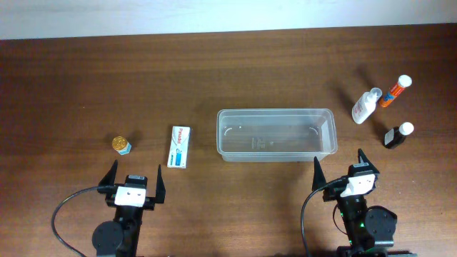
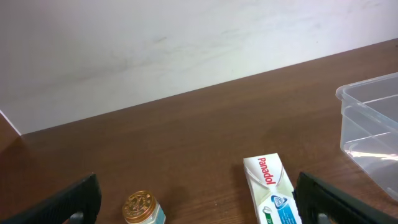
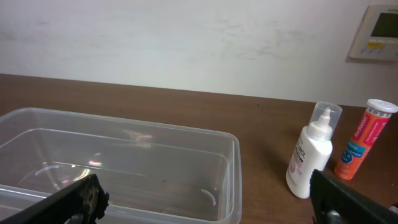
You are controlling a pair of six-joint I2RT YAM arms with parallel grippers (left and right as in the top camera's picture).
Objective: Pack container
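The container (image 1: 275, 111) is a clear plastic bin at the table's middle, and nothing shows inside it. My left gripper (image 1: 136, 175) stands open near the front edge, left of the bin. In its wrist view the left gripper (image 2: 200, 205) has a gold-lidded jar (image 2: 143, 208) and a white Panadol box (image 2: 272, 193) lying ahead between its fingers, untouched. My right gripper (image 1: 338, 165) stands open just in front of the bin's right end. In the right wrist view, the right gripper (image 3: 205, 205) faces the container (image 3: 124, 124) and holds nothing.
The jar (image 1: 121, 145) and Panadol box (image 1: 179, 147) lie left of the bin. At the right stand a white pump bottle (image 1: 365, 106), an orange tube (image 1: 395, 91) and a dark bottle with a white cap (image 1: 398, 135). A white wall rises behind the table.
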